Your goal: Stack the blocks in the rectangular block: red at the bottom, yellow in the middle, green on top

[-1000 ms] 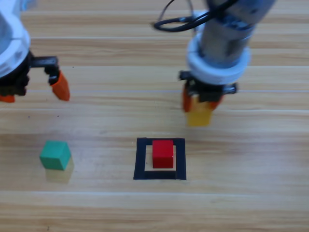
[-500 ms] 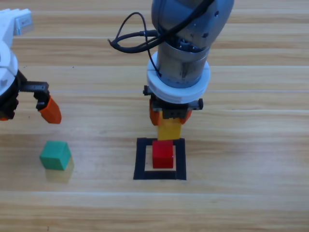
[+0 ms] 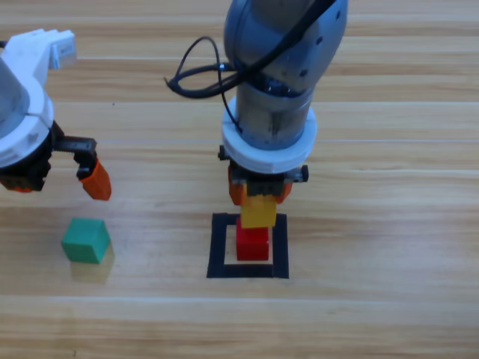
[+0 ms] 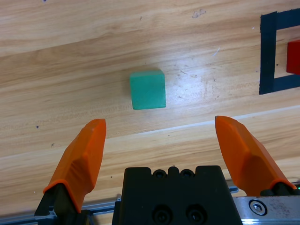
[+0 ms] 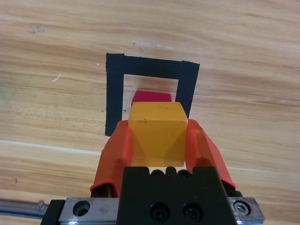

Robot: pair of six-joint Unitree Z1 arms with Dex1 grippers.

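Left end effector [image 3: 56,179] is held spread above the tabletop [image 3: 389,224]; green [image 3: 85,240] lies just near of it, closest to this arm. Right end effector [image 3: 260,196] is pinched on yellow [image 3: 259,212], right over red [image 3: 253,244] inside the rectangular block [image 3: 218,247]. Red's top is mostly hidden, so whether the two touch can't be judged.

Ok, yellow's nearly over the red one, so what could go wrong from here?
1. The right claw holds the yellow cube just above the red cube; releasing off-centre could tip it off.
2. Pressing down could shove red toward the tape square's edge.
3. The left claw, open near the green cube, could crowd the stack later.
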